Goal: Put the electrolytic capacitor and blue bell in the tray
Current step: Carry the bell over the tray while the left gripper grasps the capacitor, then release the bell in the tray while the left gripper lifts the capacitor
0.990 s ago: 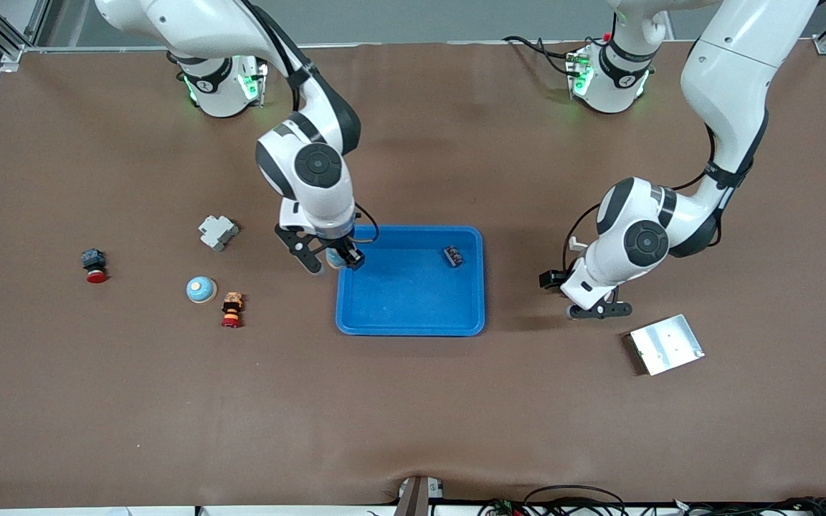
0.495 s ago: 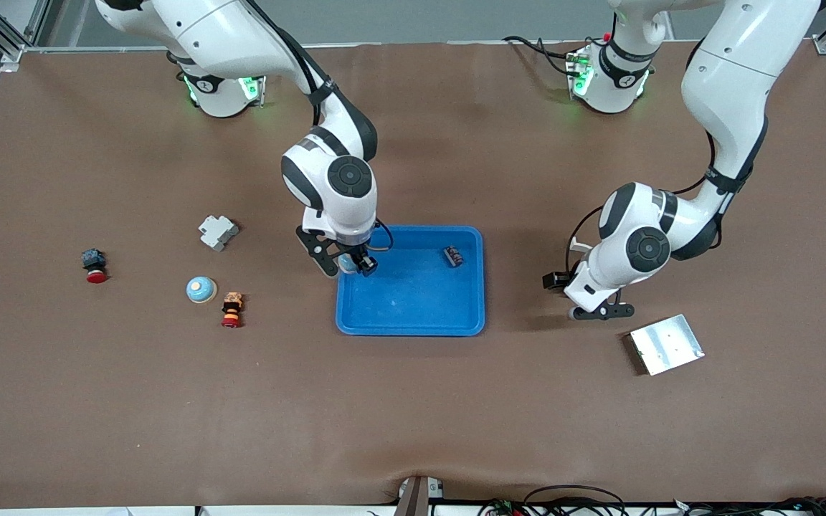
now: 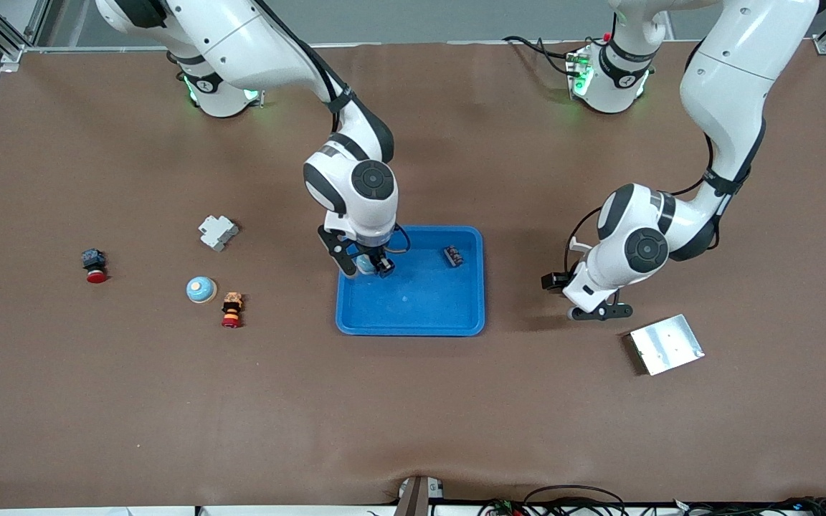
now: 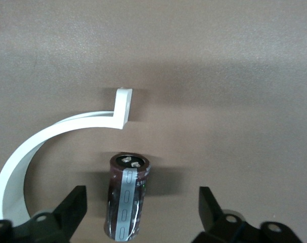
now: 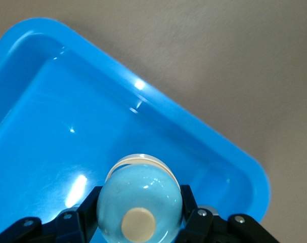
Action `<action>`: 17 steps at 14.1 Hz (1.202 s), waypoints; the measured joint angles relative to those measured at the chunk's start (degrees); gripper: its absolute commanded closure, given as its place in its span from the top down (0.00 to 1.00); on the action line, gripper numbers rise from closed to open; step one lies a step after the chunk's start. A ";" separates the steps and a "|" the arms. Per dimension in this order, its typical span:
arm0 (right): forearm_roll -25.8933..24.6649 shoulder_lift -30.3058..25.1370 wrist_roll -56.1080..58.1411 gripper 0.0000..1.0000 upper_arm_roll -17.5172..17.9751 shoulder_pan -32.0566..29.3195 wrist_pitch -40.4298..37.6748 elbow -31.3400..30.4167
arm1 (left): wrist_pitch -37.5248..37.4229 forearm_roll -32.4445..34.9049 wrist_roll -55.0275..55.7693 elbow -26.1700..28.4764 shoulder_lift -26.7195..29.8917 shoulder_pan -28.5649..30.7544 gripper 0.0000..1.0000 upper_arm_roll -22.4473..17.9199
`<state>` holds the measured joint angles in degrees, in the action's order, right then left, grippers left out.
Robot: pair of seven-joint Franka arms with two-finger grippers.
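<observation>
From my seat, the biggest thing is the blue tray (image 3: 420,315) at mid-table, with a small dark component (image 3: 453,256) lying in its corner toward the left arm's end. The right gripper (image 3: 366,266) hangs over the tray's corner toward the right arm's end, its fingers (image 5: 80,217) clamped on either side of a blue bell (image 5: 139,204) — the dome fills the space between them in the right wrist view. The left gripper (image 3: 599,312) is low over bare table between the tray and a silver metal plate (image 3: 666,344), jaws spread wide and holding nothing. In the left wrist view the electrolytic capacitor (image 4: 127,196) lies on the table between those spread fingers, touching neither, just beside a curved white plastic piece (image 4: 47,142). A second blue bell (image 3: 201,289) sits toward the right arm's end — well apart from the tray.
</observation>
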<state>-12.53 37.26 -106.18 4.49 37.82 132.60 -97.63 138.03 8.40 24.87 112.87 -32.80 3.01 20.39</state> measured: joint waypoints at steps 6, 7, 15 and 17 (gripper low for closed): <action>-0.01 1.21 -0.60 0.00 -0.01 0.97 0.59 0.31 | 0.15 0.59 0.00 0.00 -0.30 -0.01 0.19 0.00; -0.01 1.35 -0.62 0.00 -0.01 1.07 0.59 0.31 | 0.16 1.16 0.00 -0.02 -0.30 -0.01 0.12 0.02; -0.16 4.59 -1.19 0.04 -0.02 1.82 0.61 2.62 | 0.20 1.57 0.28 -1.00 -0.11 0.03 0.08 0.03; -0.20 4.90 -1.20 1.00 -0.03 1.89 0.48 3.05 | 0.20 1.57 0.73 -1.57 0.57 0.07 0.08 0.03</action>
<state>-12.74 42.15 -107.39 4.47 39.71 133.09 -94.58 138.23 9.97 25.60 111.30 -32.24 3.08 20.42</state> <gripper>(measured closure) 0.339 0.648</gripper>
